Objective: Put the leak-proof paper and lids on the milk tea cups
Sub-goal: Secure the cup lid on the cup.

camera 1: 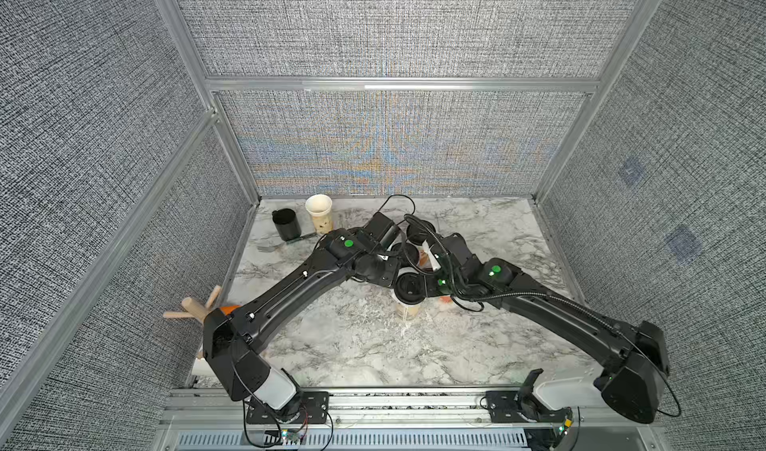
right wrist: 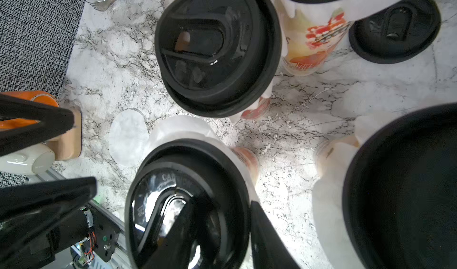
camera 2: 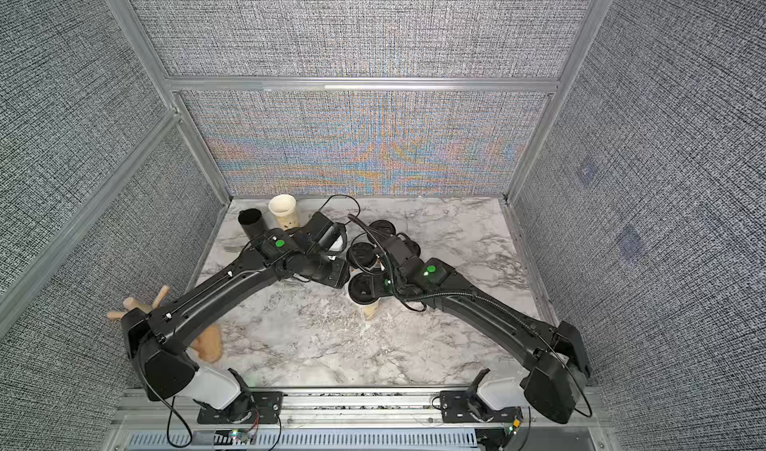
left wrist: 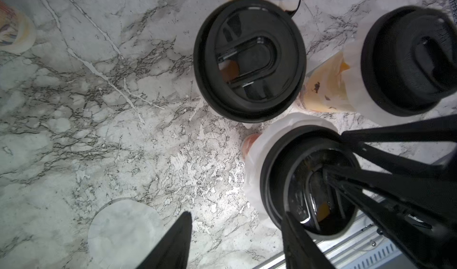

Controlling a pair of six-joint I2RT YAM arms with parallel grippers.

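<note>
Several milk tea cups with black lids stand bunched mid-table, white leak-proof paper skirting out under the lids point(left wrist: 257, 156). One cup point(camera 1: 319, 211) stands open and uncovered at the back left. A loose round sheet of leak-proof paper point(left wrist: 123, 228) lies flat on the marble, also seen in the right wrist view point(right wrist: 127, 136). My left gripper point(left wrist: 237, 215) hangs open over bare marble between that sheet and the nearest lidded cup point(left wrist: 309, 181). My right gripper point(right wrist: 222, 206) straddles that cup's lid rim, one finger over the lid, one outside; whether it presses is unclear.
A black mug point(camera 1: 286, 223) and a fork point(camera 1: 265, 247) lie at the back left. A wooden mug stand point(camera 1: 199, 308) with an orange and a white mug sits at the left edge. A loose black lid point(right wrist: 395, 30) rests on the marble beyond the cups.
</note>
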